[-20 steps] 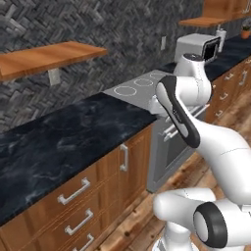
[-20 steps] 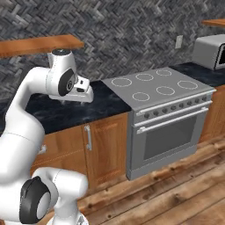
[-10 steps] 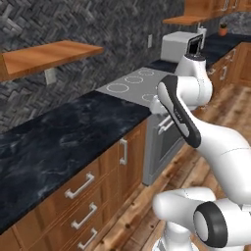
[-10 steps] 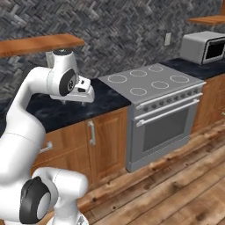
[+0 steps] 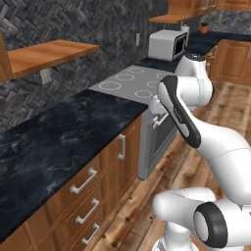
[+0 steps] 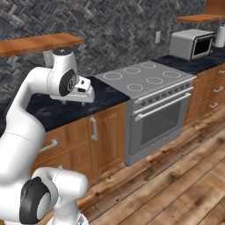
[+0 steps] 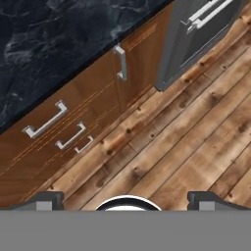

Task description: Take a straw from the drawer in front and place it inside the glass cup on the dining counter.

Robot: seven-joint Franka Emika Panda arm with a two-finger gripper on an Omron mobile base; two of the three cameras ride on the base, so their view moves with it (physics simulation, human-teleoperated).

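While my base keeps turning right by the worktop (image 5: 63, 142), sliding the stove (image 6: 147, 79) leftward in view, my gripper (image 7: 125, 198) hangs fully spread and empty, drawer (image 7: 46, 120) unopened

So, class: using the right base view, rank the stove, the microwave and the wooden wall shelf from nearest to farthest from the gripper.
1. Wooden wall shelf: just above and behind the gripper.
2. Stove: next along the counter, to the picture's right.
3. Microwave: farthest, beyond the stove on the far counter.
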